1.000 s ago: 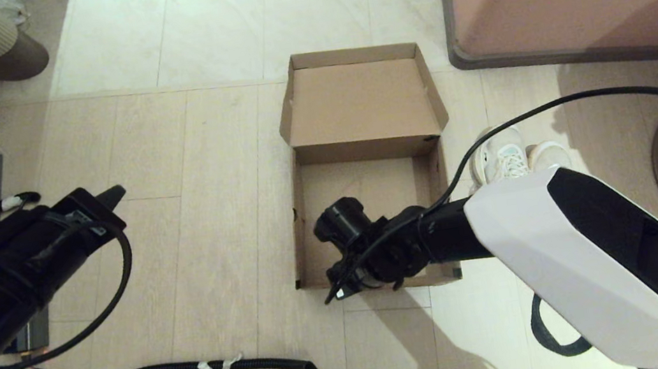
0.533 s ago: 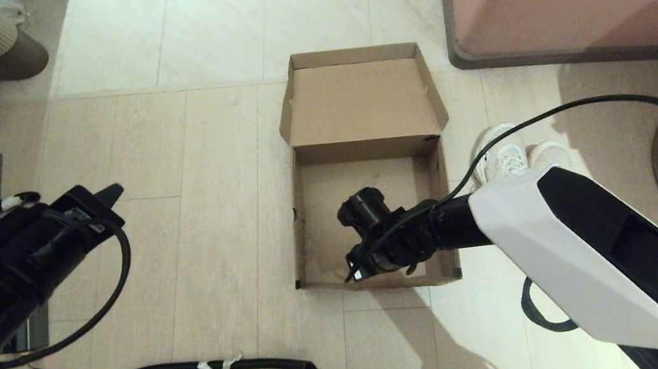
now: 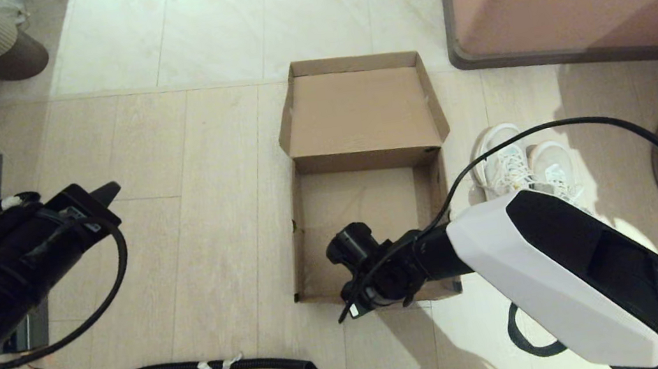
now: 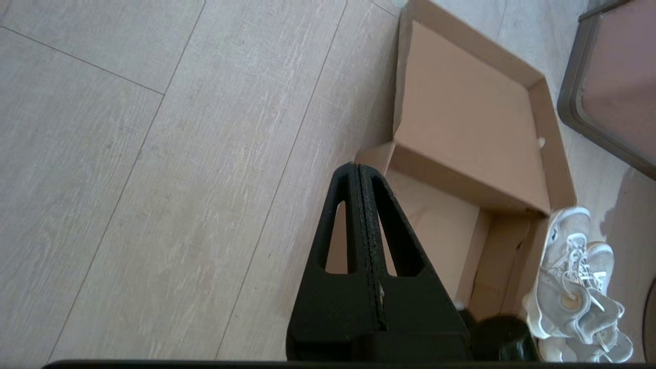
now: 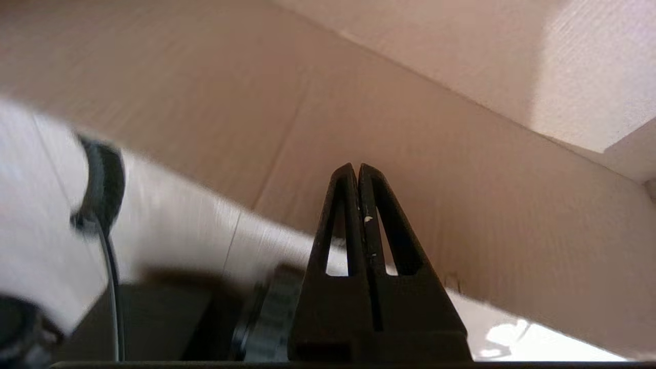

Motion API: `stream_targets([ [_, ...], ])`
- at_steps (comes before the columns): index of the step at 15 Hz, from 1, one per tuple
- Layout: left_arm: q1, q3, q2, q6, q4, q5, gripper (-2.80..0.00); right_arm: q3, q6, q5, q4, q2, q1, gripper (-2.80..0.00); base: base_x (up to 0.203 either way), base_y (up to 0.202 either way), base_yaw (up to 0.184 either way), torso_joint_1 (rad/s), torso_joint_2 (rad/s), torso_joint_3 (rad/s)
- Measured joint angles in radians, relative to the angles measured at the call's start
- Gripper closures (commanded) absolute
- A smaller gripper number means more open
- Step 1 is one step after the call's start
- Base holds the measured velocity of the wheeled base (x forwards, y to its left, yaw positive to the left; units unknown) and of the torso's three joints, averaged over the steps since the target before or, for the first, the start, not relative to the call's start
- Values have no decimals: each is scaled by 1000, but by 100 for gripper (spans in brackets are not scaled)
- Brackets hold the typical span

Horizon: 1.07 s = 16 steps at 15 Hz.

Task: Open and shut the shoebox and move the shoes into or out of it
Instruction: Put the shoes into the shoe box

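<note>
Box open on floor, lid laid back on far side, inside bare. Shoes on floor just right of box. Right gripper pinched shut, empty, at box's near wall. Left gripper shut, idle, far left.
Risk: wrist nudges near wall, box slides; cable over shoes may snag them.

Warm, fairly dim indoor light falls across the tiled floor, the right arm throwing a soft shadow toward the near edge, a bright patch glares at the far right, and the right wrist view is smeared with motion blur around the shoebox wall.
</note>
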Motion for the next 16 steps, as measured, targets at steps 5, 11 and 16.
stream_targets([
  [5,2,2,-10,0,0,0,0,120,8,-1,-1,-44,54,0,0,0,0,0,0,0],
  [11,1,5,-12,0,19,0,0,247,22,1,-4,-129,110,0,0,0,0,0,0,0],
  [16,-1,-6,-11,0,23,1,0,201,53,-8,-21,-204,42,0,0,0,0,0,0,0],
])
